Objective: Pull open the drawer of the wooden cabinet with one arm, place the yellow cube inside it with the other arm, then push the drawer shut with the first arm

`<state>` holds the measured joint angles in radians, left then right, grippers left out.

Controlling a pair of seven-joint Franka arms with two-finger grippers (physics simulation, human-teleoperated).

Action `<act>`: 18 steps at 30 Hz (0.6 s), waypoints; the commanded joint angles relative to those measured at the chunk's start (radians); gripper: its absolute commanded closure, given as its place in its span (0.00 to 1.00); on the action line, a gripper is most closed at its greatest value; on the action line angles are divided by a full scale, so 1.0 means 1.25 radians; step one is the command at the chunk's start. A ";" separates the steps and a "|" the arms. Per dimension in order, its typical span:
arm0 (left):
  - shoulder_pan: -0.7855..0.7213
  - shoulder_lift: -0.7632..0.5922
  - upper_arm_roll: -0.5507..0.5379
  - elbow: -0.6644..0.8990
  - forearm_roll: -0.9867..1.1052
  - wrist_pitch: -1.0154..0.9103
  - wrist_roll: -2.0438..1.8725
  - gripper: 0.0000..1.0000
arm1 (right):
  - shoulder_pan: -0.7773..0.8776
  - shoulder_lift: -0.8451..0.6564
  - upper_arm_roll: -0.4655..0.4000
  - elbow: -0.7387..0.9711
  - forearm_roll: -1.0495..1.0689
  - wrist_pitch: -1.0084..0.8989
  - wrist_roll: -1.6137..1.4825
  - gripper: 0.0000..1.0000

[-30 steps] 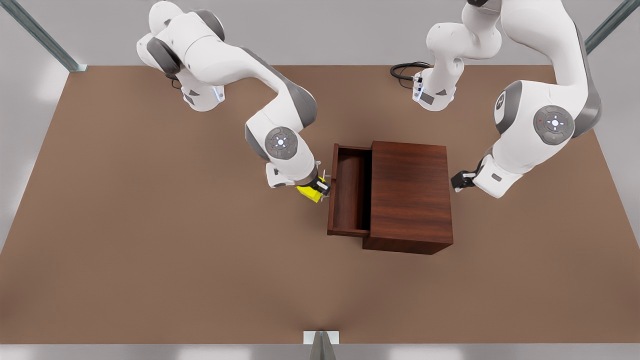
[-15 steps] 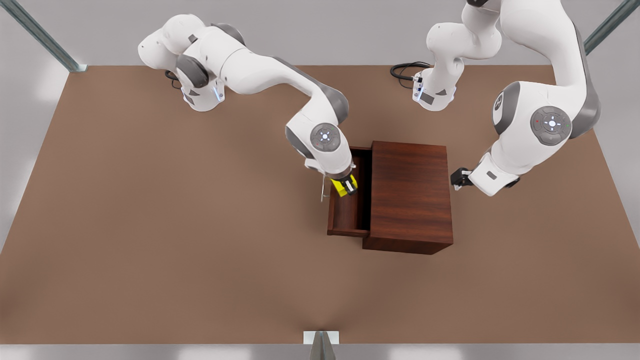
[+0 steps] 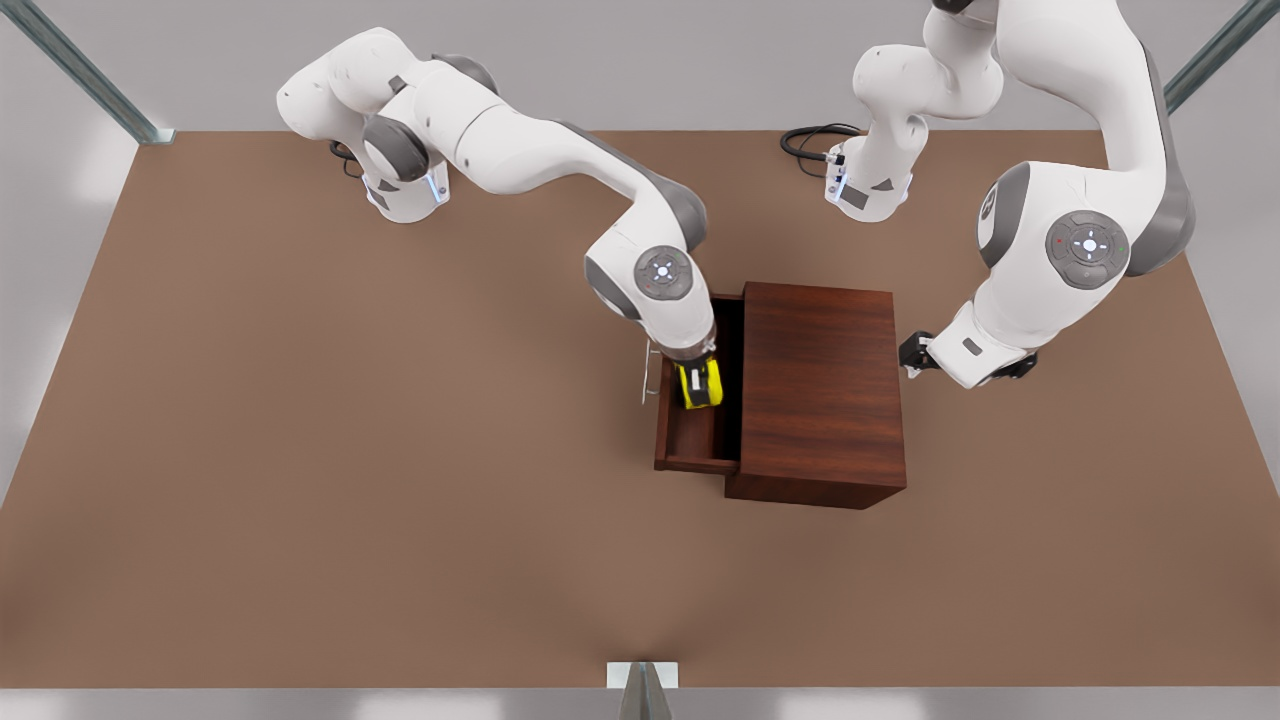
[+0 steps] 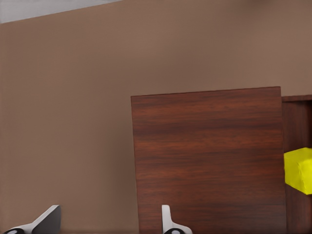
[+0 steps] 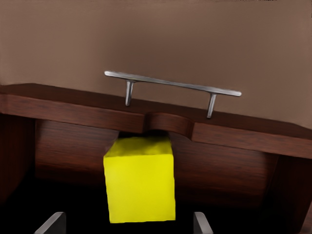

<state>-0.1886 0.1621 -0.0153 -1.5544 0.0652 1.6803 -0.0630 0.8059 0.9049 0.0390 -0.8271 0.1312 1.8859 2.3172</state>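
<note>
Drawer [image 3: 690, 430] is sitting pulled out of the wooden cabinet [image 3: 820, 390], so step one looks done. Right tool [image 3: 700, 385] is hanging over the open drawer; its fingers [image 5: 53, 223] are standing wide of the yellow cube [image 5: 140, 178], which is sitting inside the drawer behind the handle [image 5: 170, 84], so the release looks done or underway. Left tool [image 3: 912, 352] is waiting behind the cabinet, spread, gripping nothing. Remaining: right arm clearing out, pushing the drawer shut. Count: one cabinet, one drawer, one cube, two arms, one counter [image 3: 300, 450].

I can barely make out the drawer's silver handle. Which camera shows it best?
The right wrist view: the handle appears as a full bar on two posts. The front view gives a thin sliver by the drawer front. The left wrist view faces the cabinet top.
</note>
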 commanded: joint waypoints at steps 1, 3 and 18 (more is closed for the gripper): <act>0.000 -0.001 0.000 0.000 0.002 0.000 0.038 0.00 | -0.029 -0.021 -0.001 0.000 -0.009 -0.047 0.186 0.00; -0.005 -0.001 0.000 0.000 0.002 0.000 0.032 0.00 | -0.133 -0.091 0.006 -0.001 -0.008 -0.159 0.080 0.00; -0.344 0.249 0.001 0.260 -0.131 0.115 -1.666 1.00 | -0.604 -0.552 -0.061 -0.611 -0.136 -0.275 -1.741 0.00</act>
<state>-0.6012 0.4528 -0.0140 -1.2459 -0.1050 1.7397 -0.7661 0.0307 0.2109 -0.0369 -1.5923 -0.0286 1.5846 1.2730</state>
